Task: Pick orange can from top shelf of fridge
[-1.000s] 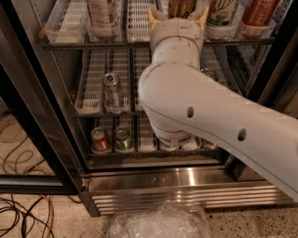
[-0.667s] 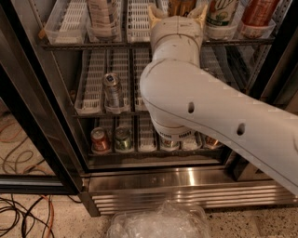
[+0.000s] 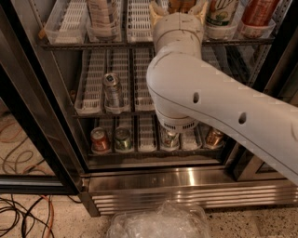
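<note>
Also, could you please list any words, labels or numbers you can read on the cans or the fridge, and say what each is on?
Nothing here can be read.
The white can with green marks on the top shelf: print too blurred.
The orange can, at the end effector on that shelf: mostly hidden.
The bottom-shelf cans: too small.

The cream-white gripper [image 3: 179,6] is at the top centre of the frame, by the orange-gold orange can [image 3: 184,3]. Lower left: a red can [image 3: 99,139], a green can [image 3: 123,138]. The fridge [image 3: 186,183] base is steel grey.
</note>
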Robot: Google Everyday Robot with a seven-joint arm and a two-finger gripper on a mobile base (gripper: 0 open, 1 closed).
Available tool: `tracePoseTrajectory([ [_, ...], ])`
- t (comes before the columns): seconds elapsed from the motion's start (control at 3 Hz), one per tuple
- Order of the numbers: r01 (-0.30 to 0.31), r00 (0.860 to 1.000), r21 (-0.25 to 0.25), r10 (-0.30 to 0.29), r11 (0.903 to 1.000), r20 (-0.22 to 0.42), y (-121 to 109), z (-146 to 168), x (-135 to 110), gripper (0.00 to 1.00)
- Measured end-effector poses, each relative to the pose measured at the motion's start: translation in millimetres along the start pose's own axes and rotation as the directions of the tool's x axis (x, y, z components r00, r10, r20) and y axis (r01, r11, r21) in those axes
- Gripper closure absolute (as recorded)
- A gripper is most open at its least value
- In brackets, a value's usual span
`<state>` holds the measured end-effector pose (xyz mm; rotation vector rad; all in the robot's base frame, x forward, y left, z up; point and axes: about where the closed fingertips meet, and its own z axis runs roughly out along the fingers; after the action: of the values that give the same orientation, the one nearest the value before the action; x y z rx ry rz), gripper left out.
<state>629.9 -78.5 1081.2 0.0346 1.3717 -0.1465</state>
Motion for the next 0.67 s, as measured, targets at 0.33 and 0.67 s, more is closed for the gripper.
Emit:
tracePoseTrajectory([
  [0.33,-0.001,1.0,-0.014,0.001,0.9999,-0.013,1.0,6.1,5.0,0.29],
  [0.67,-0.019,0.999,-0.018,0.018,0.9997,-0.03,-1.4,14.5,11.4,0.29],
])
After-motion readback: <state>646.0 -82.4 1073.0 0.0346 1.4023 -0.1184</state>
